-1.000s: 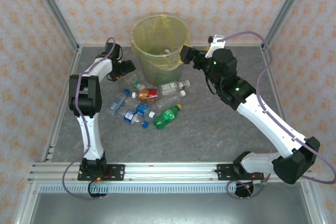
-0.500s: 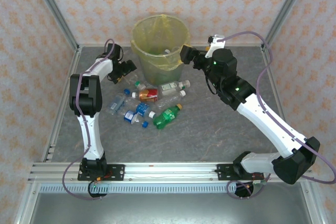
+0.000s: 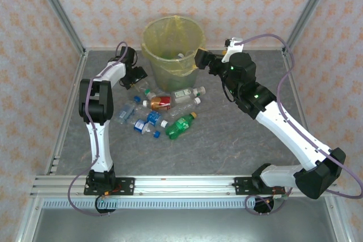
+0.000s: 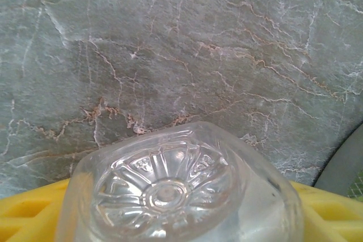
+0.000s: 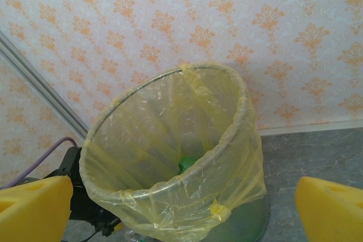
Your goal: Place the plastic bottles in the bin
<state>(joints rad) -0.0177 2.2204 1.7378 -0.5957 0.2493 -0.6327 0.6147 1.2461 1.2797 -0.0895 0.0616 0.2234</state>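
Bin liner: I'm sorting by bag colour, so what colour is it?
The liner is translucent yellow, clearest in the right wrist view.

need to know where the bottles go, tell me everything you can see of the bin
The bin is a round bucket, wider at the rim than the base, upright at the far middle of the table. A crinkled, translucent yellow bag lines it and folds over the rim; a darker base shows below. A green item lies inside. The open right claw hangs by its right side; whether they touch is unclear.
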